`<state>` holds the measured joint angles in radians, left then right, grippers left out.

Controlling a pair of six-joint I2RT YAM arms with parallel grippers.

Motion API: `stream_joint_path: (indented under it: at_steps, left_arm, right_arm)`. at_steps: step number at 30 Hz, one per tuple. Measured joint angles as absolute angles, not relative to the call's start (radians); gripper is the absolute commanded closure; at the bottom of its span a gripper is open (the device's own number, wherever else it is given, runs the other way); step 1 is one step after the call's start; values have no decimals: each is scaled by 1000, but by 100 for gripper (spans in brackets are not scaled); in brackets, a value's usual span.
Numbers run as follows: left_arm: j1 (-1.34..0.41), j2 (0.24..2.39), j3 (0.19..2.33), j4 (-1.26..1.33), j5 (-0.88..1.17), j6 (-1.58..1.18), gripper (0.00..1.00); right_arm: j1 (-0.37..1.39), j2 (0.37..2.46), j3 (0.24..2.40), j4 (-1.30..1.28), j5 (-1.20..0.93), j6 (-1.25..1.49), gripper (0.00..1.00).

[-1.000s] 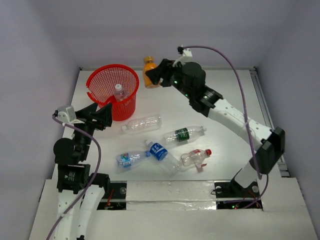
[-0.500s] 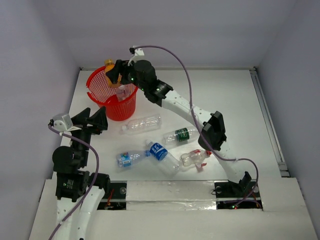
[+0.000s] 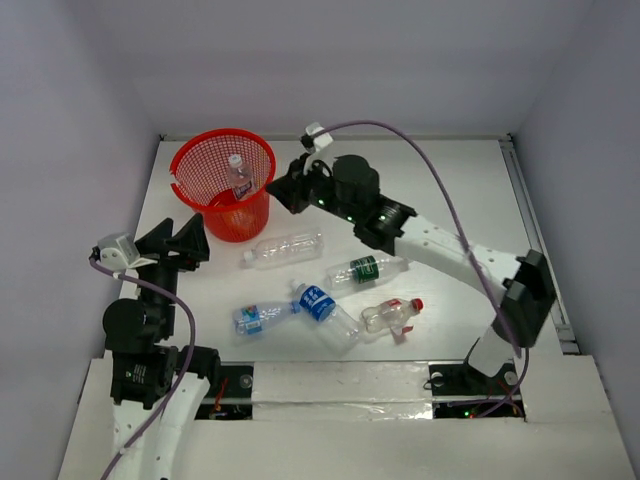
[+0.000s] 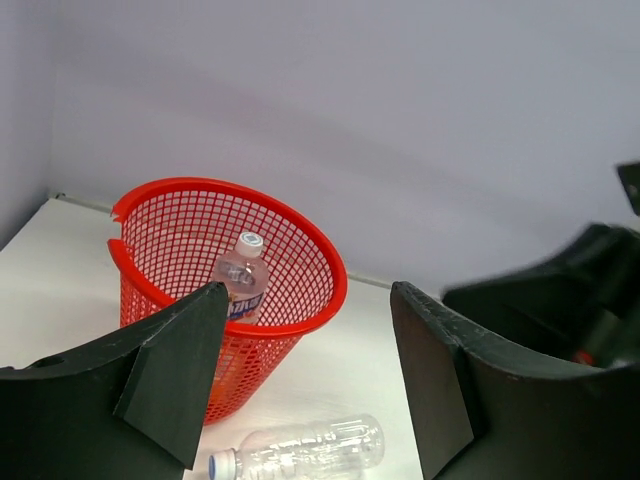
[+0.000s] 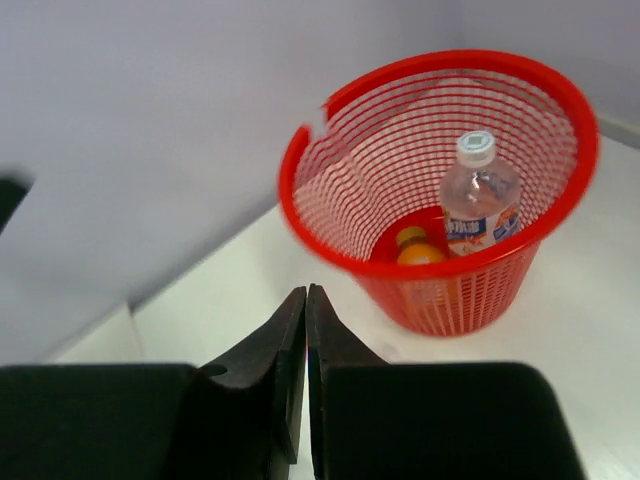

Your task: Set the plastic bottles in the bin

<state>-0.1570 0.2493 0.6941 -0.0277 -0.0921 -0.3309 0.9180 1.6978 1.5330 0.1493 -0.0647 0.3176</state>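
Observation:
The bin (image 3: 190, 160) is a red mesh basket standing at the back left. Inside it a clear bottle (image 5: 480, 195) stands upright and an orange-filled bottle (image 5: 420, 250) lies at the bottom. Five plastic bottles lie on the table: an unlabelled one (image 3: 283, 248), a green-labelled one (image 3: 365, 269), two blue-labelled ones (image 3: 322, 307) (image 3: 258, 318) and a red-capped one (image 3: 392, 314). My right gripper (image 3: 277, 190) hangs just right of the bin, shut and empty. My left gripper (image 3: 187, 235) stands open in front of the bin, holding nothing.
White walls close the table at the back and sides. In the left wrist view the unlabelled bottle (image 4: 300, 452) lies just below my open fingers (image 4: 190, 350), and the right arm (image 4: 560, 300) fills the right edge.
The right gripper carried the orange bottle over the bin, let it drop inside, then drew back to the right and shut. The left gripper shifted slightly.

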Motion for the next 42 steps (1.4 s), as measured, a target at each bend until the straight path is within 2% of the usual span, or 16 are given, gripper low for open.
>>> stream_joint_path:
  at_steps: [3, 5, 6, 7, 9, 10, 12, 13, 24, 33, 40, 41, 42]
  left_arm:
    - [-157, 245, 694, -27, -96, -334, 38]
    - [-157, 245, 690, -26, -95, -336, 38]
    - [-157, 245, 686, -24, -95, -337, 38]
    - [-157, 245, 682, -23, -94, -338, 38]
    - [-157, 245, 675, -23, -94, -339, 38]
    - [-157, 245, 673, -23, -95, -339, 39]
    - [-157, 245, 673, -22, -95, -339, 39]
    - [-157, 245, 673, -21, -95, -339, 39]
    - [-155, 234, 669, -19, -94, -339, 39]
    - [-155, 219, 669, -19, -94, -339, 39]
    - [-155, 218, 669, -19, -94, -339, 39]
    - [-155, 218, 669, -19, -94, -339, 39]
    - [-155, 218, 669, -19, -94, -339, 39]
  right_arm:
    - [926, 1596, 1409, 161, -211, 216, 88]
    - [947, 1588, 1370, 141, -266, 162, 74]
    - [962, 1598, 1355, 129, -286, 140, 64]
    - [978, 1616, 1341, 109, -303, 121, 43]
    - [1007, 1664, 1327, 74, -322, 88, 25]
    - [1023, 1691, 1325, 52, -323, 75, 12]
    - [1060, 1748, 1326, 10, -317, 41, 2]
    - [1080, 1772, 1328, -15, -310, 26, 1]
    - [1232, 1972, 1475, -208, -217, -107, 0]
    - [1251, 2078, 1550, -292, -160, -147, 3]
    - [1250, 2124, 1599, -304, -156, -152, 25]
    - [1251, 2124, 1602, -300, -156, -150, 33]
    - [1251, 2124, 1604, -289, -156, -147, 38]
